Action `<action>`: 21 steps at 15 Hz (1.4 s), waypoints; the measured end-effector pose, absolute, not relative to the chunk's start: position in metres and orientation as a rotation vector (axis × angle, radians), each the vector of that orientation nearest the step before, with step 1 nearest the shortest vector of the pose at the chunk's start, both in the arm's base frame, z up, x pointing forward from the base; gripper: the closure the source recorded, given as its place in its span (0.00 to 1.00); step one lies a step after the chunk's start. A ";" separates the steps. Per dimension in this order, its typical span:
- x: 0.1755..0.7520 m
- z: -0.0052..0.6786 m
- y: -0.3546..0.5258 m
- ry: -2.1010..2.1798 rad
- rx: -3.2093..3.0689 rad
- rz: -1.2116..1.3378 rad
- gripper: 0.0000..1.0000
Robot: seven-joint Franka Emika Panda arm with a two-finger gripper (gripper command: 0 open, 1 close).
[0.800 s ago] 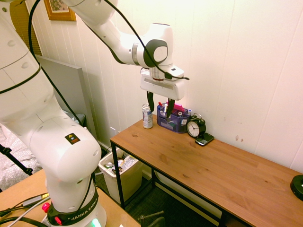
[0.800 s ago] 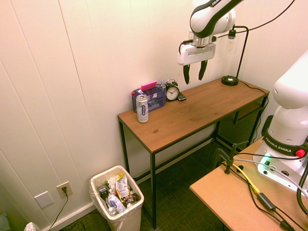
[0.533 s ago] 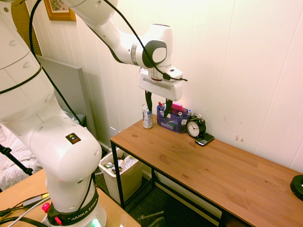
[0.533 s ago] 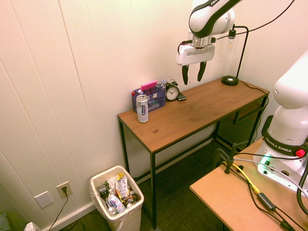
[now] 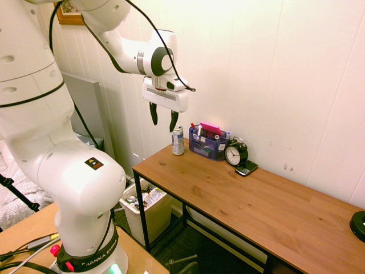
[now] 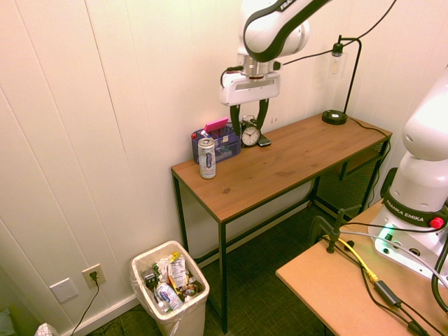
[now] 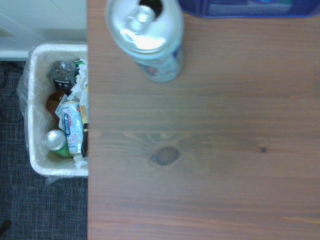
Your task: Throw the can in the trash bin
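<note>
Up near the frame's top middle, the tool (image 5: 162,120) is hanging with jaws apart; it should be dropping straight around the slim silver-white drink can (image 5: 178,140).

White Franka arm (image 5: 68,171), blk joint rings, blk fingers (image 6: 235,116), red btn

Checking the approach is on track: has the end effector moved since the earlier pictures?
Yes. The end effector has moved along the desk, from over the middle to above the area in front of the can and organizer, closer to the can.
</note>
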State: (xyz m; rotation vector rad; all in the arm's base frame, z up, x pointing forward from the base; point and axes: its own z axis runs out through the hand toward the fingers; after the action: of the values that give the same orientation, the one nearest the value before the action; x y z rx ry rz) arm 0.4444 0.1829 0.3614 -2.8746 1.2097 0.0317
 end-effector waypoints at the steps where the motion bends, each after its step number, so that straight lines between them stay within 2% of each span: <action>1: 0.453 0.355 0.200 1.228 -2.893 0.049 0.00; 11: 0.532 0.287 0.277 1.439 -2.980 0.177 0.00; 21: 0.583 0.253 0.252 1.614 -2.902 0.128 0.00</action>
State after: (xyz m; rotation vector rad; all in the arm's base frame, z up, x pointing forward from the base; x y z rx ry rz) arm 0.5825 0.2516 0.2529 -2.9022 1.6138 0.1275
